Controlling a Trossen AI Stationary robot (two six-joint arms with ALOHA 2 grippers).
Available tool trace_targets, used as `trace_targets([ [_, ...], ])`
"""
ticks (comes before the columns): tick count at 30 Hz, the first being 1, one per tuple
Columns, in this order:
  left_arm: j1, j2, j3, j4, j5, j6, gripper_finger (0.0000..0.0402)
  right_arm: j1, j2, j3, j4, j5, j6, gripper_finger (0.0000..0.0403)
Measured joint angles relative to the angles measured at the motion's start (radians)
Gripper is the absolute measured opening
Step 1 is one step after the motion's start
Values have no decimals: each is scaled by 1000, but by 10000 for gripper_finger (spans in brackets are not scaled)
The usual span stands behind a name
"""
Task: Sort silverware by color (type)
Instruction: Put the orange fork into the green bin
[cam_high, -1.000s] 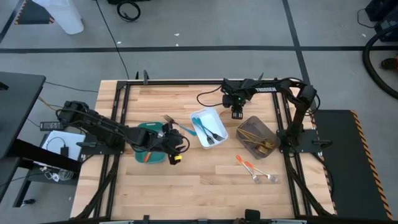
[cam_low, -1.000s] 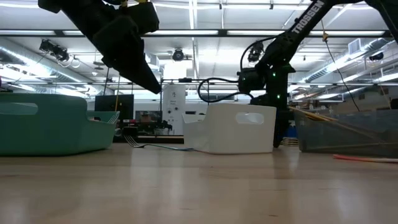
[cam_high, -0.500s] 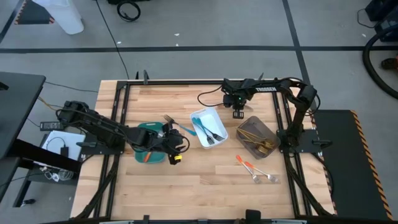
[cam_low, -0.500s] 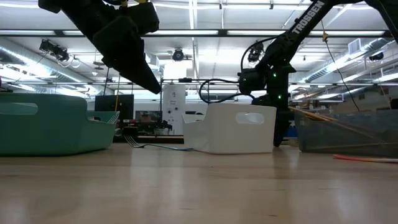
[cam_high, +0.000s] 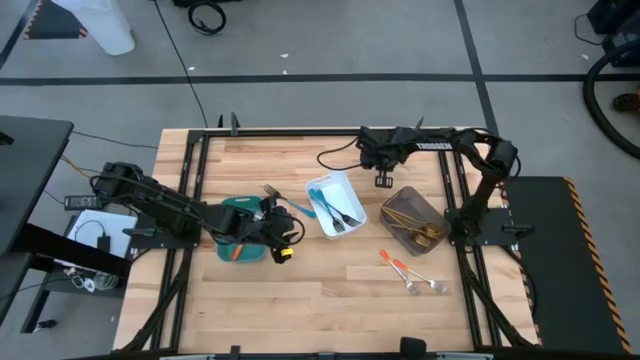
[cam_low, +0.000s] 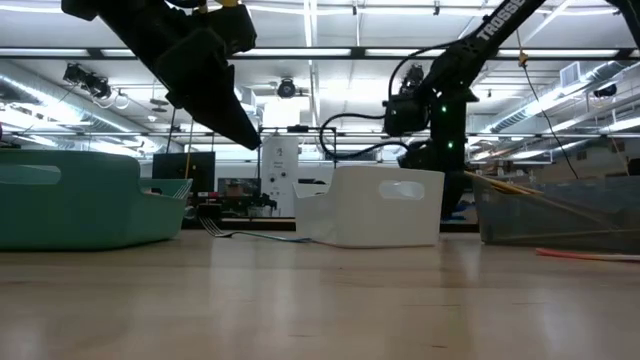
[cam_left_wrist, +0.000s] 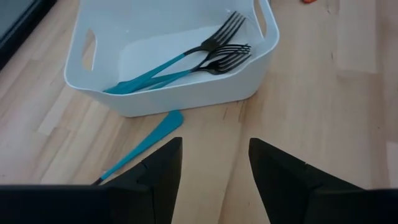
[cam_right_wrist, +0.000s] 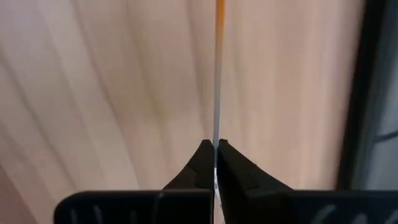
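My right gripper (cam_high: 383, 181) stands near the table's far edge, beyond the white tray (cam_high: 335, 205), shut on a thin orange-ended utensil (cam_right_wrist: 217, 74) seen edge-on. My left gripper (cam_left_wrist: 214, 140) hangs open above the table beside the teal tray (cam_high: 240, 225), touching nothing. Before it, a blue-handled fork (cam_left_wrist: 146, 146) lies flat on the wood against the white tray's wall. Blue-handled forks (cam_left_wrist: 186, 62) lie inside the white tray (cam_left_wrist: 186, 102). Gold pieces (cam_high: 425, 235) lie in the grey-brown tray (cam_high: 413, 218). My right gripper pinches the utensil's thin silvery part (cam_right_wrist: 216, 127) between its two fingertips (cam_right_wrist: 204, 155), coming steeply from above. The utensil runs straight on from the fingers, its orange end (cam_right_wrist: 219, 9) farthest from them. Whether that end rests on the table I cannot tell.
Two orange-handled utensils (cam_high: 425, 285) lie loose on the wood near the front right. The low view shows the teal tray (cam_low: 70, 205) on the left, the white tray (cam_low: 375, 205) in the middle and the grey-brown one (cam_low: 560, 210) on the right.
My right gripper has tipped steeper, its wrist swinging up and toward the table's far edge, while the fingertips stay at nearly the same spot beyond the white tray. My left arm has kept still.
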Motion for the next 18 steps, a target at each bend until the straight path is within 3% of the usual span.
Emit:
trace_targets([
  [7,0,0,0,0,-4,0,194,64,-98,0,22,121,31,7],
  [18,0,0,0,54,-42,-26,194,236,-217,0,91,93,-15,7],
])
